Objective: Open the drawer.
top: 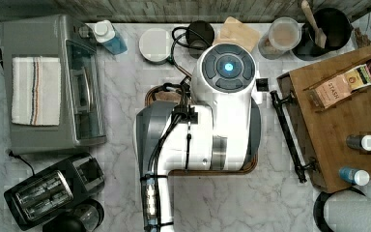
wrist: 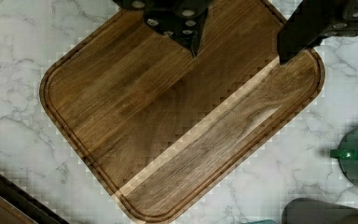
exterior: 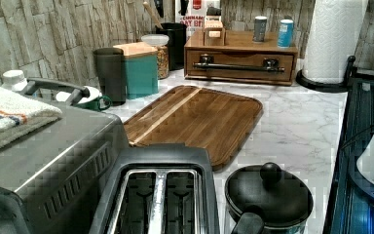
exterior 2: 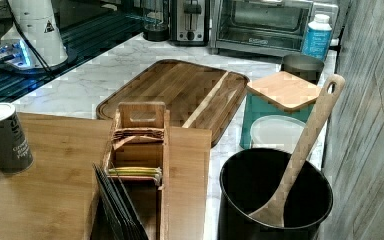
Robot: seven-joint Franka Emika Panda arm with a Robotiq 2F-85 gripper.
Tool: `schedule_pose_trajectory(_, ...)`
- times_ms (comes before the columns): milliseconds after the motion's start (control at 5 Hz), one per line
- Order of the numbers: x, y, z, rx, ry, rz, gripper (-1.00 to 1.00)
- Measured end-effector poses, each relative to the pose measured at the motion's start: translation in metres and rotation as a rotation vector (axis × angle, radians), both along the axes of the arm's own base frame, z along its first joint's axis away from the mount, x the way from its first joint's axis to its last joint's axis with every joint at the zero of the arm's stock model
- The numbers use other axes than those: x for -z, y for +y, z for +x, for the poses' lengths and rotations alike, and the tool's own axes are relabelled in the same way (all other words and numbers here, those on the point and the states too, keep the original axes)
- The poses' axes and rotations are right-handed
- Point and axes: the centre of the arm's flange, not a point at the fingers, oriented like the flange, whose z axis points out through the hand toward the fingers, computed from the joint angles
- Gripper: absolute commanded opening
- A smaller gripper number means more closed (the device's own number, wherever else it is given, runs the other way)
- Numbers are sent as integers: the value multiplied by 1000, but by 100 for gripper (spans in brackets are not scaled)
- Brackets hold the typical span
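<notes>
hovering over the cutting board (wrist: 177, 121) with jaws apart, the gripper (wrist: 237, 44) sits well off the closed drawer (exterior: 240, 65), whose bar handle (top: 288, 137) runs along the counter's end

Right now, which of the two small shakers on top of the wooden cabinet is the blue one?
The blue shaker is the one nearer the paper towel roll; the grey shaker stands on the left view's left of it.

Tool (wrist: 237, 46) above cutting board (wrist: 168, 126)
</notes>
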Motion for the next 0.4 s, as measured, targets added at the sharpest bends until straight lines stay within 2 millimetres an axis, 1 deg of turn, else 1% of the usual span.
schedule_pose_trajectory(400, 8, 0, -1, 1, 7, 4, 100)
